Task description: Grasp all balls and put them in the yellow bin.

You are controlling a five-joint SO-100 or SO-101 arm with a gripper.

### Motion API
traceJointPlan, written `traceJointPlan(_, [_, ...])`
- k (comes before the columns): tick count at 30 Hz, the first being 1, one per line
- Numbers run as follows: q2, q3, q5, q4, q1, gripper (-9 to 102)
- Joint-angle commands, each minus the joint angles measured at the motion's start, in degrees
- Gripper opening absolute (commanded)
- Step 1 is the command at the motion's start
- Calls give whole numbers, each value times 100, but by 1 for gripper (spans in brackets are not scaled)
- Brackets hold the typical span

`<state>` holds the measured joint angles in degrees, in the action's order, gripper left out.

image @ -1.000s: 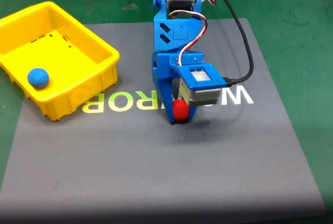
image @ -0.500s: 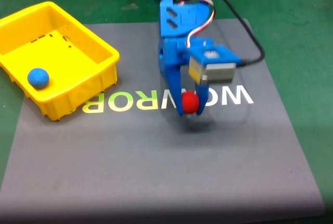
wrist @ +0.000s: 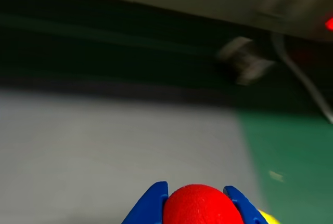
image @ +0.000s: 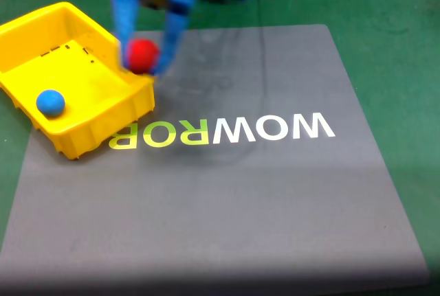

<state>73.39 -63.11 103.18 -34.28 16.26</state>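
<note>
Step in hand, as judged: carrying the second ball to the yellow bin (image: 89, 134) for release.

Fixed view, left to right, all placed against the bin. The blue ball (image: 50, 102) lies inside the bin, on its floor near the left wall. The gripper (image: 143, 59) hangs above the bin's right wall, its blue fingers (image: 124, 25) closed on the red ball (image: 142, 55), which sits over the rim, not yet clearly over the floor. The grey mat (image: 275, 193) extends right of the bin on the green tabletop (image: 392, 21).

Advice: travel further left until the ball is well inside the rim, lower somewhat, then open; a release at the rim risks the ball rolling off onto the mat.

Materials: bin is glossy moulded plastic with sloping walls and small slots. Both balls are matte and round. The wrist view shows the red ball (wrist: 197, 206) with a fine rough surface, held between two printed-looking plastic tips.
</note>
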Motion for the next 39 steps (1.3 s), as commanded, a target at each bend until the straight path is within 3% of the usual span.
traceJointPlan(1, [747,79,114,-35,633,0])
traceJointPlan(12, [2083,-1995,352,9,1459,0])
traceJointPlan(21, [2461,-2355,264,-18,1450,0])
traceJointPlan(22, [2461,-2355,281,-18,1468,2])
traceJointPlan(25, [2461,-2355,334,-18,1573,29])
traceJointPlan(27, [2461,-2355,369,-35,1652,39])
traceJointPlan(39, [2426,-2338,308,-18,1793,47])
